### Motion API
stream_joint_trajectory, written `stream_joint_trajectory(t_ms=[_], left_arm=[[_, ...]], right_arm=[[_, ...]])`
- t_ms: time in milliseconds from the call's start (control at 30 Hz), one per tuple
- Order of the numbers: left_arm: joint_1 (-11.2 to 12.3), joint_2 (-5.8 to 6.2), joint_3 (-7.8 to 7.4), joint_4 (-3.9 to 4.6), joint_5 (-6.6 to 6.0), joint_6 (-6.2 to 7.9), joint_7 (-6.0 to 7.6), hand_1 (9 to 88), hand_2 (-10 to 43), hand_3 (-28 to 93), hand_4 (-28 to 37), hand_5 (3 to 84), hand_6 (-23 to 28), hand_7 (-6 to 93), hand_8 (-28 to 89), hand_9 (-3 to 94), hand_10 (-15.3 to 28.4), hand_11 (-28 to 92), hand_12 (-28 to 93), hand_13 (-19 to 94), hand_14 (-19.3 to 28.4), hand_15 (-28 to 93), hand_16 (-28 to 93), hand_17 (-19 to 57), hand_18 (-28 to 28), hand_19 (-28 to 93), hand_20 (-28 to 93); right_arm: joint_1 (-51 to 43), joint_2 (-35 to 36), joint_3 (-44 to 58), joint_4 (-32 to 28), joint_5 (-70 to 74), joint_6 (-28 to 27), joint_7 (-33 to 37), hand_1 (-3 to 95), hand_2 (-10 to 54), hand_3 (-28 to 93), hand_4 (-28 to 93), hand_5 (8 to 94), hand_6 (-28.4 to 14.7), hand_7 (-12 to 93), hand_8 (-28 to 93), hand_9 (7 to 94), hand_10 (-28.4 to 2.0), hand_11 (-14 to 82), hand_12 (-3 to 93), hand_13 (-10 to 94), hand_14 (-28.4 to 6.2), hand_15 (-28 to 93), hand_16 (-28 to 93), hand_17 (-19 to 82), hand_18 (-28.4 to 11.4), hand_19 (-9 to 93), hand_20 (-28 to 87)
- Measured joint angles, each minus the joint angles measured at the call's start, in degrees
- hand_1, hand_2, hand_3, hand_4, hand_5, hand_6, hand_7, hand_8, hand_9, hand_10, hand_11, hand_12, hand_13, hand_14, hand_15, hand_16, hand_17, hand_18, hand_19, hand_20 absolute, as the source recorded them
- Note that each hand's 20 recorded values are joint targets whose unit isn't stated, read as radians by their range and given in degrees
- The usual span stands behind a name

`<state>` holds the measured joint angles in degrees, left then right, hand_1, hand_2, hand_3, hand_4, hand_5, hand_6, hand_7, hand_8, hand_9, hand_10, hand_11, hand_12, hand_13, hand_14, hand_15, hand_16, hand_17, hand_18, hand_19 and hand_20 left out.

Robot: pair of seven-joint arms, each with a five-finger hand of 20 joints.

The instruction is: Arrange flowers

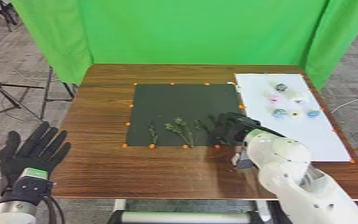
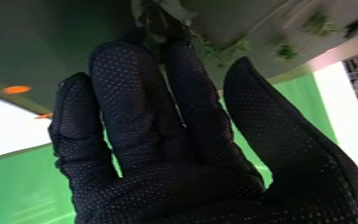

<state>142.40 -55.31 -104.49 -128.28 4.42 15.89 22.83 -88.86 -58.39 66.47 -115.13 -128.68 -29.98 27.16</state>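
Note:
My right hand (image 1: 233,126) is low over the right edge of the black sheet (image 1: 167,100), beside a green sprig (image 1: 199,125). Two more sprigs lie to the left on the sheet, a thin one (image 1: 153,133) and a branching one (image 1: 182,131). In the right wrist view my right hand (image 2: 184,175) has straight fingers and a thumb held apart; leaves (image 2: 175,11) are at its fingertips, and whether they touch cannot be told. My left hand (image 1: 35,152) stands open beyond the table's left edge. Small flower heads, among them a pink one (image 1: 274,99) and a blue one (image 1: 279,112), lie on the white sheet (image 1: 322,142).
Orange markers line the sheets' edges on the brown table (image 1: 104,170). A green curtain (image 1: 193,35) hangs behind the table. A grey object (image 1: 242,161) is partly hidden by my right arm near the front. A black tripod (image 1: 15,90) stands at the left.

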Motion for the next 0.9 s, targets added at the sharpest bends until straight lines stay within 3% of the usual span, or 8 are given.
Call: stream_joint_trajectory(t_ms=[200, 567, 900], left_arm=[[0.15, -0.03, -0.04, -0.07, -0.05, 0.09, 0.09, 26.4, 14.1, 70, -28.3, 35.9, 7.2, 16.8, -11, 33.4, 14.5, 27, 12, 24, 14.5, 40, -8, -5.3, 12.1, 28, 9], [0.07, -0.06, 0.01, -0.07, -0.11, 0.4, -0.02, 26.5, 14.2, 70, -28.3, 35.9, 7.2, 16.8, -11, 33.5, 14.6, 27, 12, 24, 14.5, 41, -8, -5.5, 12.2, 29, 9], [0.19, -0.21, -0.01, -0.09, -0.11, 0.59, -0.01, 26.4, 14.4, 70, -28.3, 36.0, 7.3, 16.7, -11, 33.5, 14.5, 27, 12, 24, 14.5, 41, -8, -5.5, 12.2, 29, 9]], right_arm=[[-0.55, 0.1, 1.4, -0.87, 3.1, -0.71, 4.17, 24.0, 22.1, 77, -18, 57.5, -8.9, 13, -10, 60.8, -20.0, 23.6, 21.1, 56, -17.4, 66, 32, 30, -25.2, 80, 37], [-0.99, -0.31, 1.83, -1.15, 4.68, -0.72, 4.12, 23.9, 22.0, 77, -18, 56.8, -9.8, 12, -10, 62.1, -19.8, 24.2, 21.0, 57, -17.1, 65, 32, 31, -25.1, 80, 36], [-2.35, -0.6, 2.21, -2.43, 5.33, -0.55, 4.48, 23.3, 21.7, 77, -18, 52.0, -7.1, 14, -10, 62.1, -20.0, 23.7, 20.9, 58, -17.2, 65, 32, 31, -25.5, 81, 36]])
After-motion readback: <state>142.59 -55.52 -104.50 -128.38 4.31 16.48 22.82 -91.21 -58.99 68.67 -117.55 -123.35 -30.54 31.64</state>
